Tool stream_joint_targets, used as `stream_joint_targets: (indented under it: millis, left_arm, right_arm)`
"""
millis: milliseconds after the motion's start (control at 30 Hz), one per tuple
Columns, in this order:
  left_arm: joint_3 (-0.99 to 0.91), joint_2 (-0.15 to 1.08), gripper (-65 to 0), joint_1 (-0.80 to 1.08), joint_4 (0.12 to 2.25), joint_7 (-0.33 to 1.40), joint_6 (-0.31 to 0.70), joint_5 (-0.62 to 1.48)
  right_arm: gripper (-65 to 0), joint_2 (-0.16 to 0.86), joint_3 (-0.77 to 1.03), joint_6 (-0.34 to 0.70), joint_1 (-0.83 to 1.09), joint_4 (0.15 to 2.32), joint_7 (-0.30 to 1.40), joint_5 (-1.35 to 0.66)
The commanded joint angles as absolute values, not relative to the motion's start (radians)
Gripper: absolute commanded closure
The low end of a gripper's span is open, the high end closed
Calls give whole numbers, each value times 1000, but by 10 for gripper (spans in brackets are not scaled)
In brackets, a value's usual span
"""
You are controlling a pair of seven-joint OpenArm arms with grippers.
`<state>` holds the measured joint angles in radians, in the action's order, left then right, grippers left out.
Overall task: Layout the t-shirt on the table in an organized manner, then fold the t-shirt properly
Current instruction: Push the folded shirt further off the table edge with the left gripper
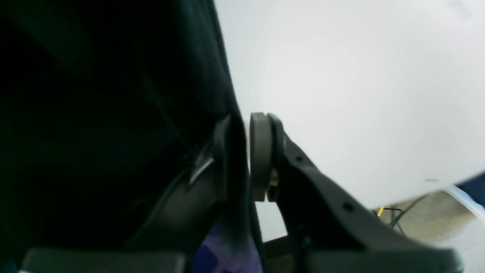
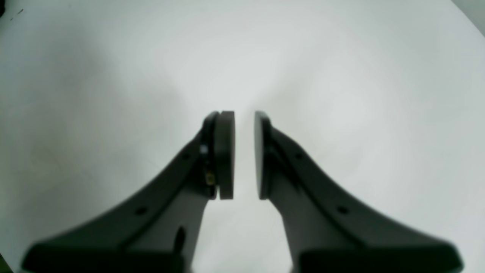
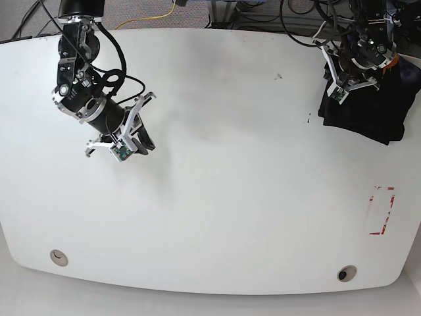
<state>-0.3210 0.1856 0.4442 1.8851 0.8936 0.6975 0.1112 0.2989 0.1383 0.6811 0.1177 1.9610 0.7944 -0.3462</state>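
Above, left gripper (image 1: 242, 155) empty over bunched t-shirt (image 3: 368, 108)

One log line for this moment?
left gripper: shut, empty, over t-shirt | right gripper: slightly open, empty, over table | t-shirt: bunched

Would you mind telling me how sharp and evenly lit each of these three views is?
Left wrist view: the t-shirt fills the left half as near-black, detail lost; the left gripper is soft, the table blown out. Right wrist view: the right gripper has sharp pads but blurred bases, with corner vignetting. Base view: sharp, evenly lit, soft arm shadows, curved table edges from lens distortion.
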Motion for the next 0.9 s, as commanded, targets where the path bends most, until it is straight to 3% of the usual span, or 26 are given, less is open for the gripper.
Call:
stream_joint_targets:
  millis: [0,600,867]
  left_arm:
    - [-321,193,-69,443,1925,885,698,125]
    - [-259,191,-72,441,1960,885,698,120]
    - [-231,193,-71,437,1877,885,698,120]
  right_arm:
    - [-94,309,143,684,107,1982,771,-363]
    - [-94,309,143,684,104,1982,771,-363]
    - [-94,289,143,684,99,1980,771,-363]
